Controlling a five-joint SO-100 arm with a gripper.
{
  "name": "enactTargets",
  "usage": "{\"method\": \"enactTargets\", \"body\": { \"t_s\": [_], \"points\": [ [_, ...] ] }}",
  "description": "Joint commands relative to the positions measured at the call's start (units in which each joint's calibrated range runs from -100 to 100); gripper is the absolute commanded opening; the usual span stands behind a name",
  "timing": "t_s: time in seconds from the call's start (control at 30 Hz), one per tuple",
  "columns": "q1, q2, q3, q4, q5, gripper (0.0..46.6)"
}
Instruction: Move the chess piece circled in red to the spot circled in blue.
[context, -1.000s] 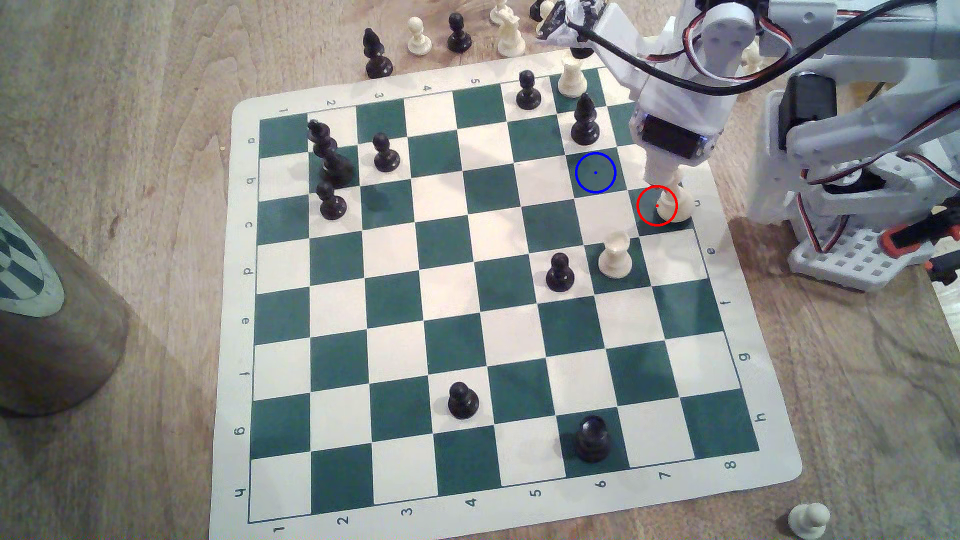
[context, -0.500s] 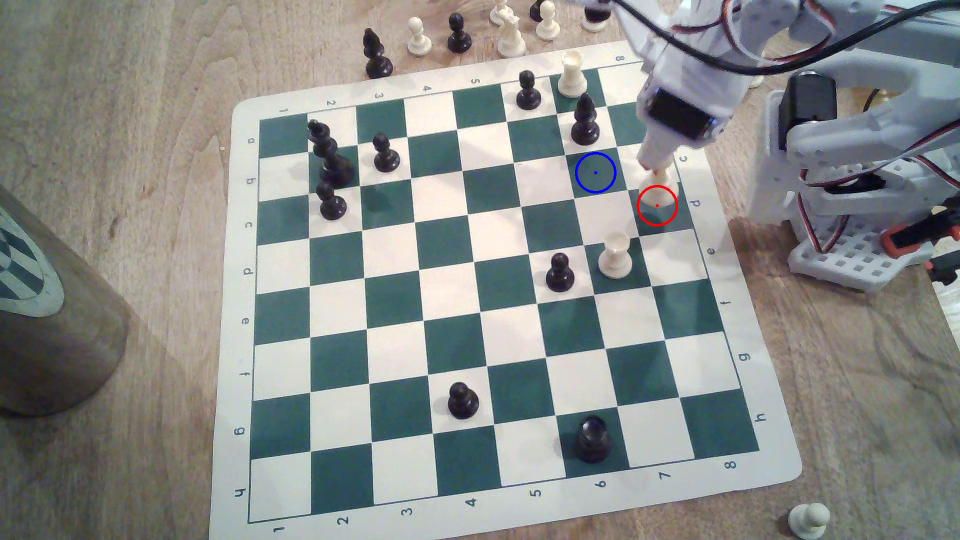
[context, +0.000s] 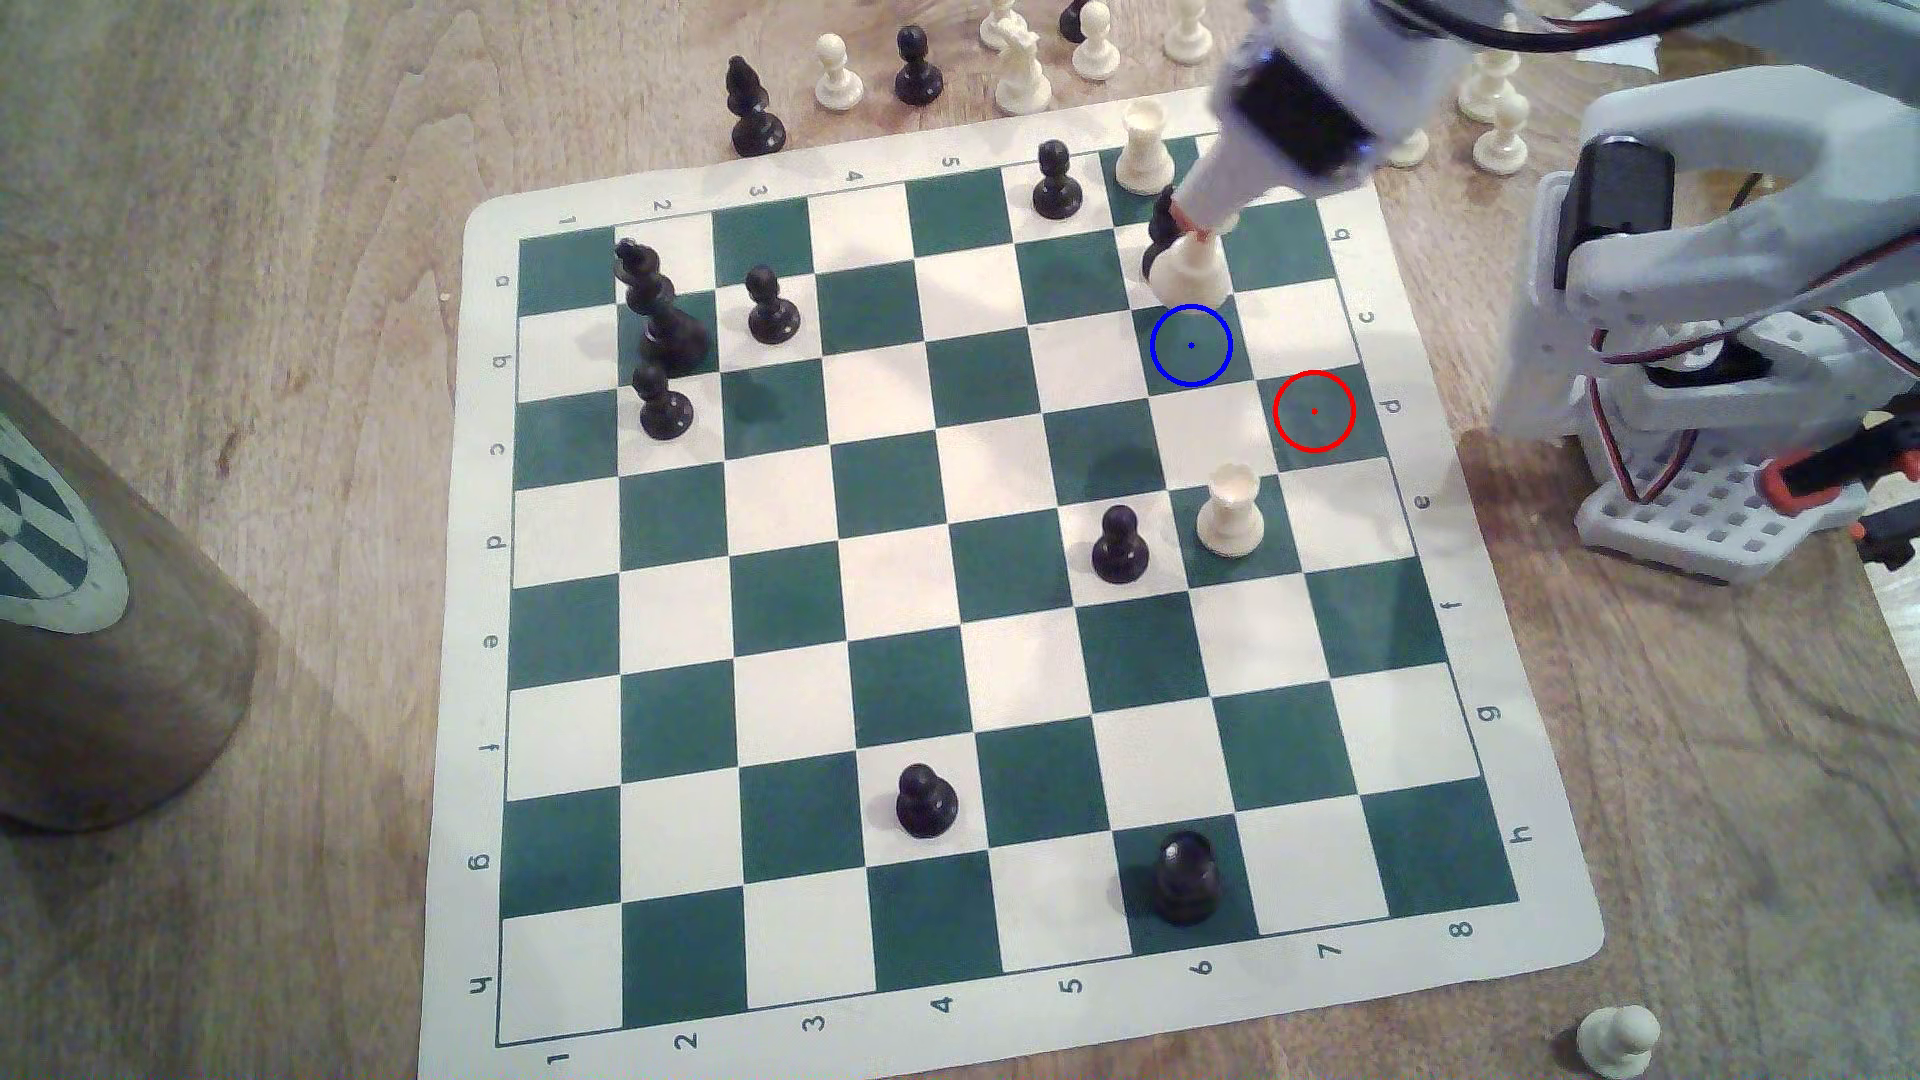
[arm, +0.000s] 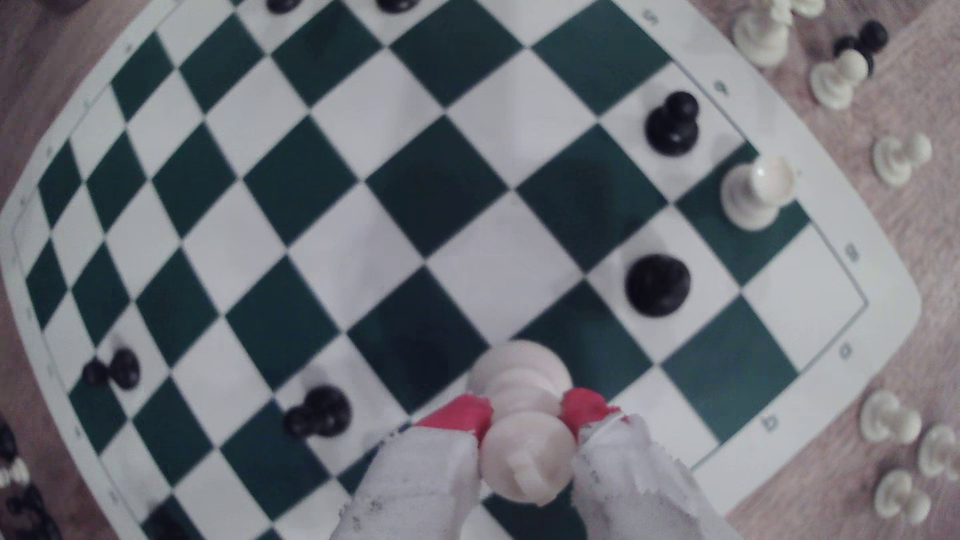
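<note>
A second ago the chess piece circled in red (context: 1193, 272) stood on the green square ringed in red (context: 1314, 411); now that square is bare, and the piece hangs lifted above the chessboard (context: 935, 582), carried toward the exterior view's left; the pincer (context: 1200, 223) pinches it just below the crown, red-tipped fingers (arm: 457, 415) on either side of the stem; the piece now appears just beyond the spot circled in blue (context: 1191, 345), in front of a black bishop (context: 1161, 223); lift and most of the carry look done; lowering onto the blue spot remains.
</note>
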Motion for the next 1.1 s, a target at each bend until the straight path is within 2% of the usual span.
{"method": "enactTargets", "body": {
  "t_s": [0.0, 0.43, 1.07],
  "points": [
    [1.0, 4.3, -4.0, -3.7, 0.4, 0.2],
    [3.8, 15.2, -2.9, -10.5, 1.5, 0.2],
    [4.6, 19.2, 1.8, -13.5, 2.9, 0.2]
  ]
}}
